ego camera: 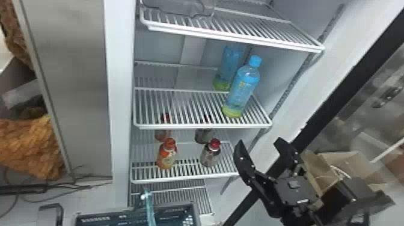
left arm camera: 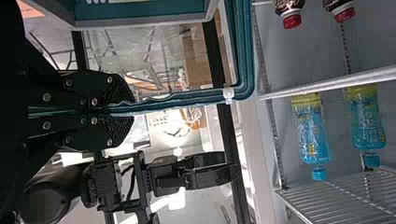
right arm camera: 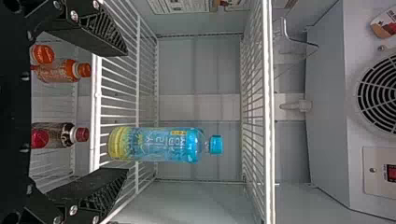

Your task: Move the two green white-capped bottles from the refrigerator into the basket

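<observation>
Centre right pincer (right arm camera: 126, 111), spread wide and empty, on near blue bottle (right arm camera: 163, 144); steady basket (left arm camera: 140, 23) with left pincer (left arm camera: 127, 110), closed on handle (left arm camera: 187, 99).

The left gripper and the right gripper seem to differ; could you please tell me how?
The left gripper is shut on the teal handle; the right gripper is open and empty. The left gripper is by the basket, the right gripper before the refrigerator shelves. Both have black fingers.

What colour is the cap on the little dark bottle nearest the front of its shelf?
Red; the cap shows best in the head view.
</observation>
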